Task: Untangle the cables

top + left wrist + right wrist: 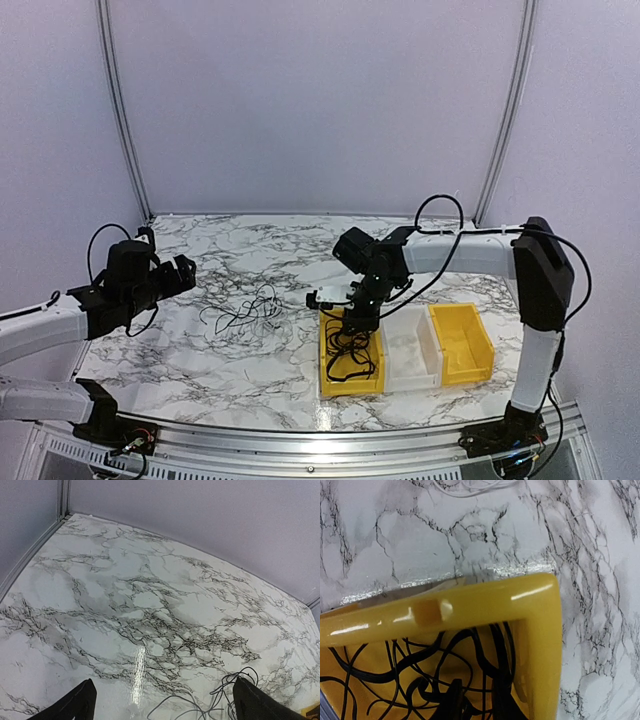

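The left gripper (163,681) hangs wide open and empty, with loose black cables (245,315) on the tabletop (250,250) just ahead, toward its right finger. The right gripper (352,322) hangs over a yellow bin (470,612) with tangled black cables (420,680) directly below; it is slightly open.

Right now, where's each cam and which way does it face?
Top external: above and behind the bases, looking down the table; left arm and right arm show.
Left wrist: on the left arm, facing across the table to loose cables; fingers show, spread wide.
Right wrist: looking down into the yellow bin of black cables; own fingers slightly apart.
Shared: top and left wrist both see loose cables.
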Motion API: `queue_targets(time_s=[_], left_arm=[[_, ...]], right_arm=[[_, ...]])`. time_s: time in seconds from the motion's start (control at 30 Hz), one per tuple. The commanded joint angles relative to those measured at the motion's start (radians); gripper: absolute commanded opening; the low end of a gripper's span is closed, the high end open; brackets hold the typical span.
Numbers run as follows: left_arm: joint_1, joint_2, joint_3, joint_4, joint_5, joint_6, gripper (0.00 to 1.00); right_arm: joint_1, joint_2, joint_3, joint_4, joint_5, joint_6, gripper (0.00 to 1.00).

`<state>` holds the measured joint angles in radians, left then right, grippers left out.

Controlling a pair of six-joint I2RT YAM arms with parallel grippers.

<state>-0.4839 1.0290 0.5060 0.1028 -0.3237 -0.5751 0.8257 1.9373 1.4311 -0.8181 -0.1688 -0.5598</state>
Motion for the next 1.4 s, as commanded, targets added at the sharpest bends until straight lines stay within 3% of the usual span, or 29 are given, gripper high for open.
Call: queue_targets(time_s=[0.0, 0.27, 0.4, 0.47, 0.6, 0.77, 0.87, 1.2, 1.27, 1.37], left_arm=[[0.005, 0.018, 0.092, -0.091, -0.021, 0.142, 0.99], [0.005, 0.051, 0.219, -0.168, -0.098, 0.275, 0.99], [0.008, 0.088, 0.287, -0.238, -0.401, 0.185, 0.99], [0.017, 0.129, 0.295, -0.261, -0.464, 0.154, 0.99], [0.04, 0.265, 0.328, -0.285, -0.176, 0.334, 0.99], [0.059, 0.383, 0.342, -0.357, 0.238, 0.378, 0.55], [0.064, 0.469, 0.371, -0.421, 0.369, 0.336, 0.51], [0.064, 0.67, 0.478, -0.515, 0.382, 0.402, 0.48], [0.065, 0.697, 0.501, -0.534, 0.385, 0.409, 0.39], [0.064, 0.696, 0.52, -0.547, 0.384, 0.416, 0.16]], right_arm=[[0.003, -0.101, 0.027, -0.034, 0.035, -0.066, 0.26], [-0.008, -0.25, 0.0, -0.064, 0.097, -0.138, 0.37], [-0.034, -0.306, 0.021, -0.062, 0.107, -0.149, 0.4], [-0.073, -0.323, 0.042, -0.04, 0.083, -0.095, 0.43], [-0.201, -0.336, 0.098, -0.021, -0.108, 0.002, 0.47], [-0.261, -0.358, 0.091, -0.03, -0.219, -0.029, 0.52], [-0.281, -0.366, 0.085, -0.046, -0.286, -0.038, 0.55], [-0.281, -0.374, 0.069, -0.047, -0.291, -0.044, 0.55], [-0.281, -0.382, 0.062, -0.047, -0.29, -0.044, 0.55], [-0.282, -0.393, 0.051, -0.047, -0.28, -0.049, 0.54]])
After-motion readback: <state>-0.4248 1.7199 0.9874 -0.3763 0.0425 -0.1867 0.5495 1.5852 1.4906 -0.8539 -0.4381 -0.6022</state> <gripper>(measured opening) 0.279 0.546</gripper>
